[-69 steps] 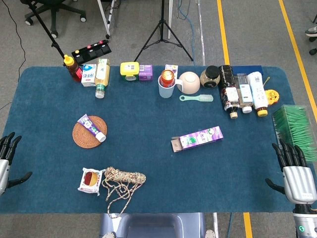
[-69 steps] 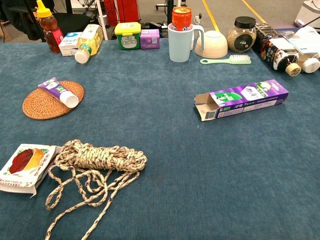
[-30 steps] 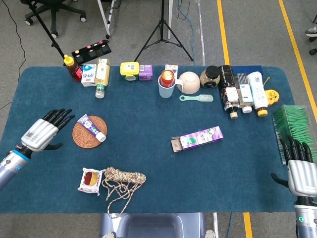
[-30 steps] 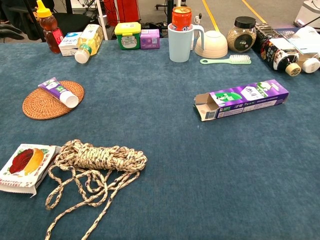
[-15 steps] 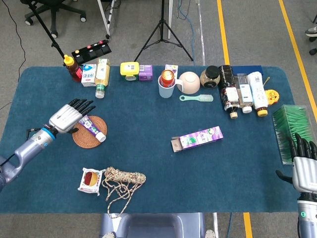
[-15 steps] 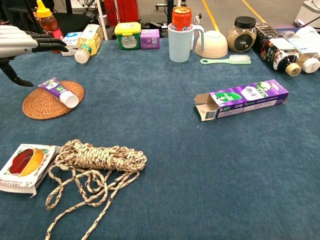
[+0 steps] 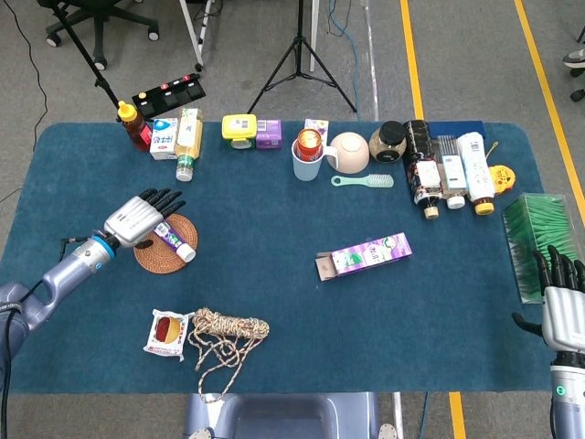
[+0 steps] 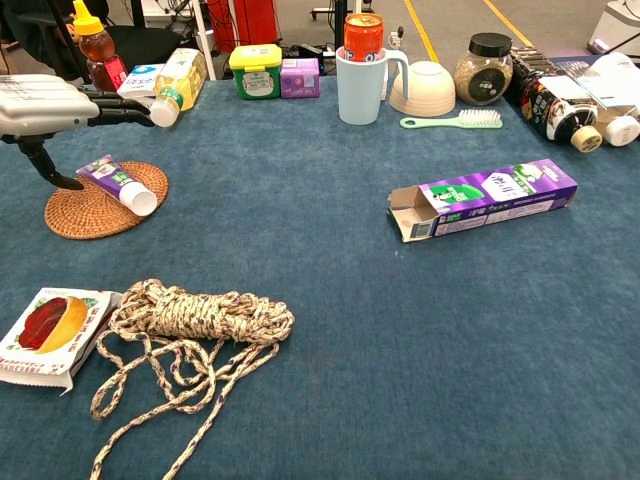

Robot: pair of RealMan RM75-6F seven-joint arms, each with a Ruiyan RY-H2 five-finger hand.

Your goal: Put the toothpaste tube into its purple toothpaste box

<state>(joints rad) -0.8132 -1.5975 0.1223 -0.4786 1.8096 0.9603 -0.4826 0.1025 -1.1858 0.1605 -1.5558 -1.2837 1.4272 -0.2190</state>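
The purple toothpaste tube (image 7: 174, 240) (image 8: 121, 183) with a white cap lies on a round woven coaster (image 7: 161, 251) (image 8: 95, 205) at the left. My left hand (image 7: 137, 218) (image 8: 50, 108) hovers over the tube's tail end, fingers stretched out and apart, holding nothing. The purple toothpaste box (image 7: 365, 254) (image 8: 484, 197) lies flat right of centre, its open flap end facing left. My right hand (image 7: 561, 299) stays at the table's right edge, fingers spread and empty; the chest view does not show it.
A coiled rope (image 7: 224, 335) (image 8: 190, 328) and a snack packet (image 7: 165, 332) (image 8: 45, 331) lie near the front left. Bottles, a cup with a can (image 7: 308, 155), a bowl, a jar and a brush line the back edge. A green box (image 7: 540, 238) sits far right.
My left hand has travelled from the table's left edge in over the coaster to just above the tube. The right hand has sunk slightly and moved to the right, away from the near edge.
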